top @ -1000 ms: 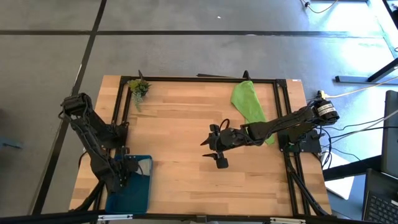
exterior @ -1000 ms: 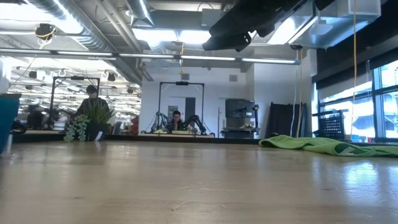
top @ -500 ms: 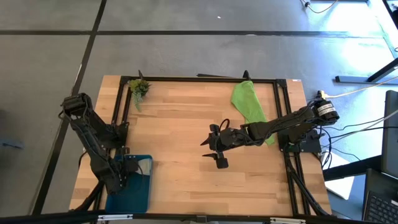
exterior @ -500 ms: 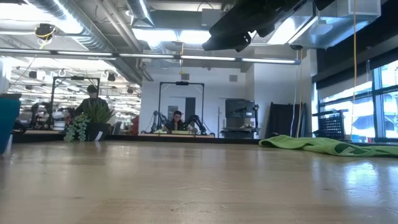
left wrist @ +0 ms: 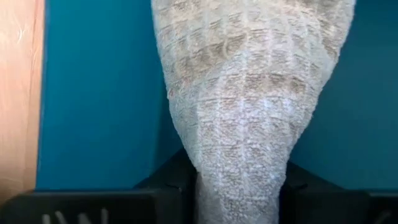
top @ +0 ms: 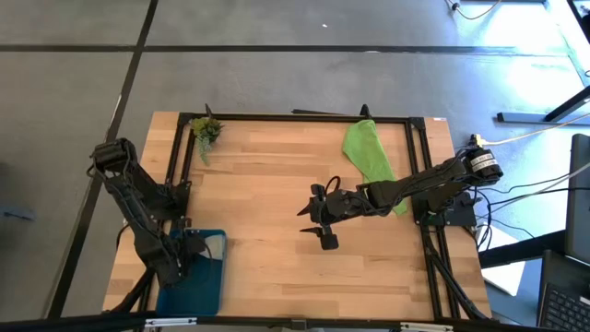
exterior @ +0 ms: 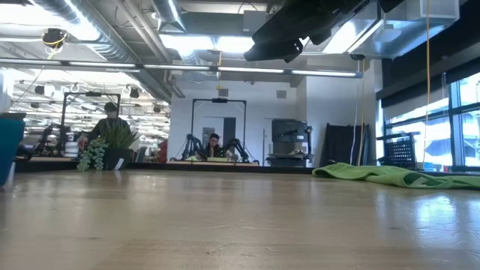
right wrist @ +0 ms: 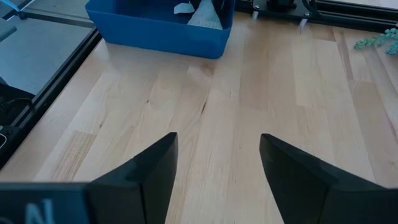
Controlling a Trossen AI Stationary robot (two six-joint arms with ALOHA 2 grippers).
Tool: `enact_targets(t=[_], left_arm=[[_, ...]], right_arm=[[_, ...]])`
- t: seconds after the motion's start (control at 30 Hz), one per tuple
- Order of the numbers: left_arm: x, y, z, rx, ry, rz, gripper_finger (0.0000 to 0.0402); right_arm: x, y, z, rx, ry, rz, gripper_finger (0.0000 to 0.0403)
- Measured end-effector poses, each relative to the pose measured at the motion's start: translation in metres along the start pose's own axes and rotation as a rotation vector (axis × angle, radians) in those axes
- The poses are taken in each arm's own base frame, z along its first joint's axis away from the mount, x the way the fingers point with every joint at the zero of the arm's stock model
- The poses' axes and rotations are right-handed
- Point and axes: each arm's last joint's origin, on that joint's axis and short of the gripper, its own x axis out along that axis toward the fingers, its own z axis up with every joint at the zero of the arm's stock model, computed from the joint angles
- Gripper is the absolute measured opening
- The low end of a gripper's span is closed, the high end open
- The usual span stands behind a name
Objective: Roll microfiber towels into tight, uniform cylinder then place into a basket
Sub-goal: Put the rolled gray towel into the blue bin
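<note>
Hovering over the basket at the table's near-left corner, the left gripper is reaching down into it, with the grey towel hanging between its fingers and draping onto the teal floor. Whether those fingers are pinching the cloth or have already slackened cannot be told from the pictures. The towel is looking loosely gathered and tapered, not a firm cylinder, so the likeliest trouble is that it is going to unfurl once let go, spilling over the basket's low wall or lying as a crumpled heap. A second risk is the weave snagging on a finger as the arm lifts, dragging the cloth back out; the light plastic basket could also be nudged along the wood.

Waiting over the middle of the table, the right gripper is holding nothing, its fingers spread wide above bare wood. The green towel is lying flat and unrolled at the far-right edge, partly under the right arm, well apart from the basket. Rolling it there is risky: it sits close to the table's frame, so a push could slide it off the edge or bunch it unevenly. The potted plant is standing at the far-left corner, clear of both.
</note>
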Motion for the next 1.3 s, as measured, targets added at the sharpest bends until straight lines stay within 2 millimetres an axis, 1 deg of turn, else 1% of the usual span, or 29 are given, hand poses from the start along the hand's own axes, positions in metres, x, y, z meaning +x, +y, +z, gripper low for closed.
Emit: enact_targets(t=[0.1,0.23,0.57,1.3], left_arm=[[0.0001,-0.0003,0.0001,-0.039,-0.003,-0.003,0.0126],[0.0001,-0.0005,0.0002,-0.042,-0.004,-0.005,0.0131],[-0.0001,-0.0002,0.0002,-0.017,-0.004,-0.002,0.0131],[-0.0003,-0.0002,0.0003,-0.022,-0.004,-0.001,0.0128]], right_arm=[[0.0000,0.0000,0.0000,0.000,0.000,0.000,0.0228],[0.0000,0.0000,0.0000,0.000,0.000,0.000,0.0228],[0.0000,0.0000,0.0000,-0.024,0.000,0.000,0.0228],[0.0000,0.0000,0.0000,-0.023,0.000,0.000,0.0228]])
